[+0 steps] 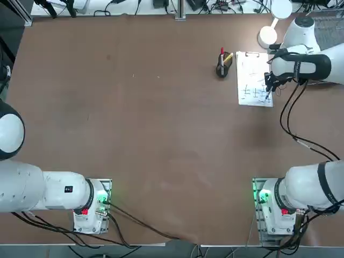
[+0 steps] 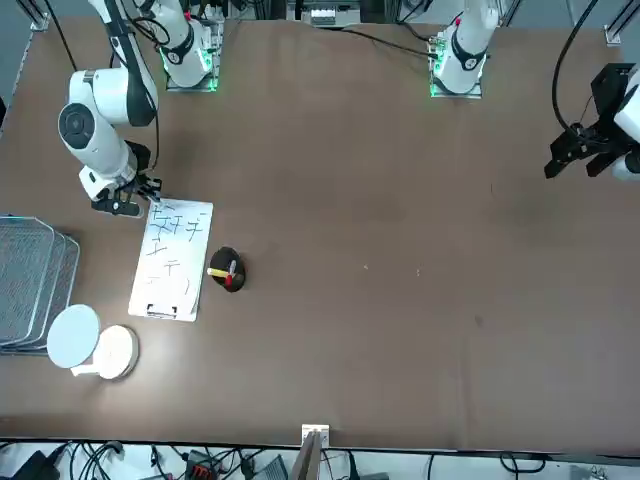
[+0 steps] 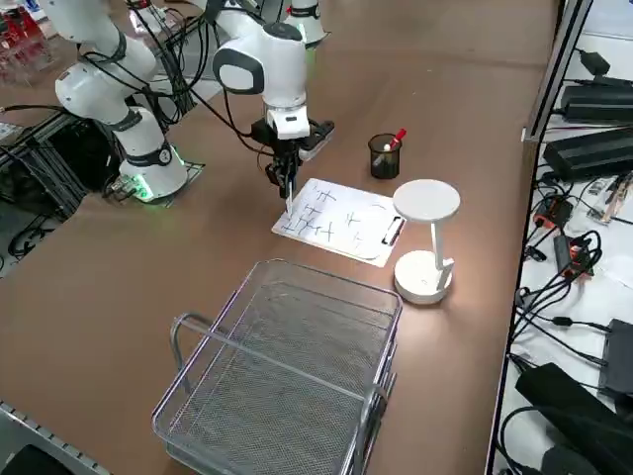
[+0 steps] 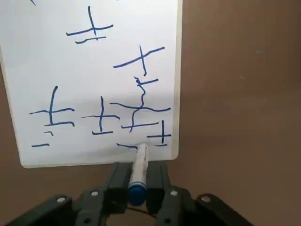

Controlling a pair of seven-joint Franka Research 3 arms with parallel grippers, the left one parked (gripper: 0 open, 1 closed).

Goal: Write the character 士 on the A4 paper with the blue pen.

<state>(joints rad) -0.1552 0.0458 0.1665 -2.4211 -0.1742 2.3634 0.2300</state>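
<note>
The A4 paper [image 1: 253, 78] [image 2: 174, 258] [image 3: 341, 222] [image 4: 70, 70] lies at the far right of the table, with a metal clip on its far short edge and several blue handwritten characters on it. My right gripper [image 1: 268, 86] [image 2: 148, 194] [image 3: 288, 184] [image 4: 138, 178] hangs over the sheet's near corner, on the robot's right. It is shut on the blue pen [image 4: 138, 174] [image 3: 289, 198], which points down at the sheet. In the right wrist view the pen's tip touches the paper at a short stroke close to the sheet's edge.
A black pen cup [image 1: 222, 66] [image 2: 229, 272] [image 3: 384, 155] with a red and a yellow pen stands just left of the paper. A white desk lamp [image 1: 269, 33] [image 3: 425, 242] stands beyond the sheet's clip end. A wire basket [image 3: 287, 366] [image 2: 30, 280] sits further right.
</note>
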